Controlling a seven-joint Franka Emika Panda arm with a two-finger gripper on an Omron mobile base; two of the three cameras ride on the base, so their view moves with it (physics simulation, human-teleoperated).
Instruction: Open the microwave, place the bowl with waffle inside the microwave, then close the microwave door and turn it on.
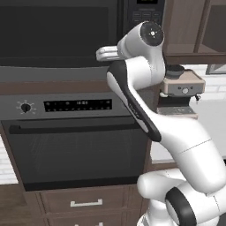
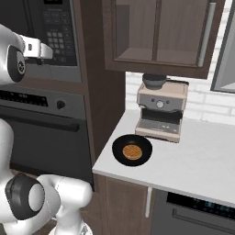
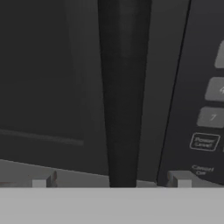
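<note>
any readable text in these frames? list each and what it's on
"7": keypad button on the microwave, hand view.
"Power Level": button below it, blurred, probable reading.
"Cancel" over "Off": lowest button, blurred, likely reading.
Other keypad buttons: too blurred or cut off to read.
Oven display: a row of marks, too small to read.
Coffee machine: no legible text.
</note>
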